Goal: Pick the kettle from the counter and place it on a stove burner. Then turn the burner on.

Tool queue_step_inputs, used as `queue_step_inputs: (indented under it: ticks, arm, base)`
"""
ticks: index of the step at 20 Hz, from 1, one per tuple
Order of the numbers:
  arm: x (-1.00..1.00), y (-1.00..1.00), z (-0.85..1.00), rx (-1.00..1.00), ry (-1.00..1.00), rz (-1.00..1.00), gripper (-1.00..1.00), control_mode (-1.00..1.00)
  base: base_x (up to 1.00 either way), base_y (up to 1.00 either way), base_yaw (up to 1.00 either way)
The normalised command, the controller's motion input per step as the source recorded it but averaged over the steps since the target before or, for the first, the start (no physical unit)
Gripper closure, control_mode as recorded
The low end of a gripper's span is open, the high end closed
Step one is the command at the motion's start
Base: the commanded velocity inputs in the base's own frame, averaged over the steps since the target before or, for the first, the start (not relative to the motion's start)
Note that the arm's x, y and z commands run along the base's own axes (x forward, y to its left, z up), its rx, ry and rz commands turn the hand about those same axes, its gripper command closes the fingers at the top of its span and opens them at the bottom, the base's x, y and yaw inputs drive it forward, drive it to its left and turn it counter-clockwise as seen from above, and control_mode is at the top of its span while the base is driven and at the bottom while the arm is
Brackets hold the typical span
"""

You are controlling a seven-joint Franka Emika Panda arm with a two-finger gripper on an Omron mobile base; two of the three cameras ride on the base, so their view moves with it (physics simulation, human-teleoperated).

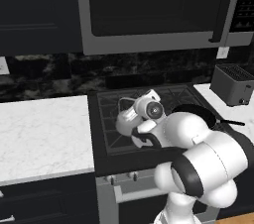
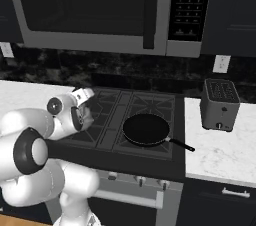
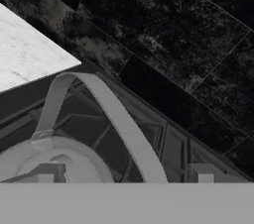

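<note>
The grey kettle (image 1: 125, 121) stands upright on the left front stove burner (image 1: 110, 138) of the black cooktop. In the hand view its lid (image 3: 59, 161) lies low at the left, and its thin arched handle (image 3: 114, 114) sweeps up between my two fingertips. My gripper (image 3: 124, 174) is open, one fingertip (image 3: 45, 173) left of the handle and the other (image 3: 203, 173) far to its right, neither touching it. From the left base view the gripper (image 1: 135, 111) hovers just over the kettle's top. The white marble counter (image 1: 44, 129) lies to the left of the stove.
A round black frying pan (image 2: 146, 129) sits on the right front burner, its handle pointing right. A toaster (image 2: 220, 104) stands on the right counter. The microwave (image 2: 100, 5) hangs overhead. Burner knobs (image 2: 137, 180) line the stove's front. Dark backsplash tiles (image 3: 163, 34) rise behind.
</note>
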Motion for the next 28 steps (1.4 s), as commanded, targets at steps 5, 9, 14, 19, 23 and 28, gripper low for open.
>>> queue_step_inputs:
  ticks: [5,9,14,19,23,28]
  arm:
    - [-0.50,0.25,-0.02,-0.03,0.00,0.10,-1.00,-1.00]
    - [-0.33,0.36,0.02,-0.01,0.00,0.07,-1.00,-1.00]
    - [-0.33,0.39,0.55,-0.03,0.00,0.01,-1.00,-1.00]
    - [-0.30,0.10,0.40,-0.01,0.00,0.00,-1.00,-1.00]
    - [-0.94,0.00,0.24,0.00,0.10,-0.04,-1.00,-1.00]
    - [-1.00,0.11,-0.33,-0.11,0.23,-0.07,-1.00,-1.00]
  base:
    - [0.00,0.00,0.00]
    - [0.00,0.00,0.00]
    - [0.00,0.00,0.00]
    - [0.00,0.00,0.00]
    - [0.00,0.00,0.00]
    - [0.00,0.00,0.00]
